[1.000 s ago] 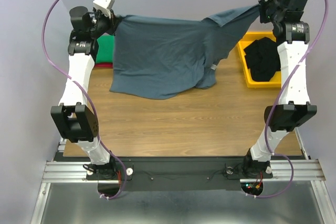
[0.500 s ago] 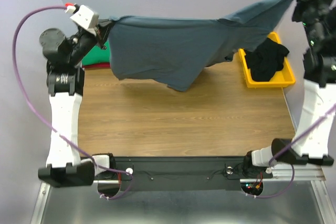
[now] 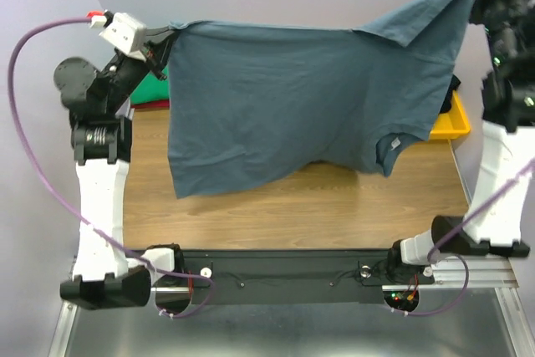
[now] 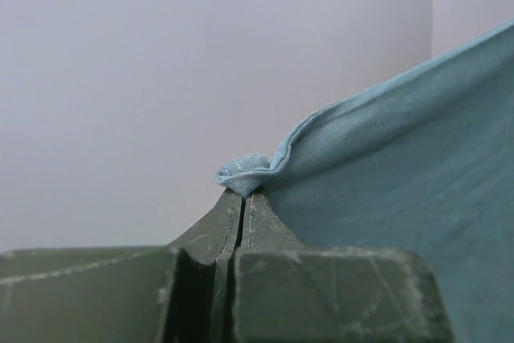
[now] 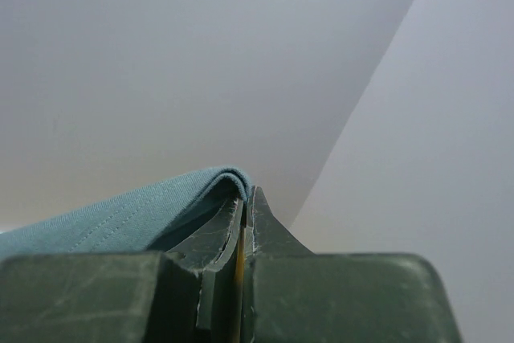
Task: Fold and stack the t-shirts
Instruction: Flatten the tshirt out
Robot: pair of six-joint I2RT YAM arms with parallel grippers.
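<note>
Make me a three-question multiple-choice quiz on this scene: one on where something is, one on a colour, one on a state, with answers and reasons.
1. Where is the yellow plastic bin?
A. far right of the wooden table
B. near left corner
C. table centre

2. What colour is the soft cloth t-shirt stretched in the air?
A. red
B. slate blue-grey
C. black

3. How do the left gripper and the right gripper stand?
A. both open
B. both shut on the t-shirt
C. only one shut

Answers:
1 A, its yellow rim peeks out past the shirt's right side.
2 B, the overhead view shows that colour across the whole spread cloth.
3 B, each wrist view shows fingers pressed together on a cloth edge.
</note>
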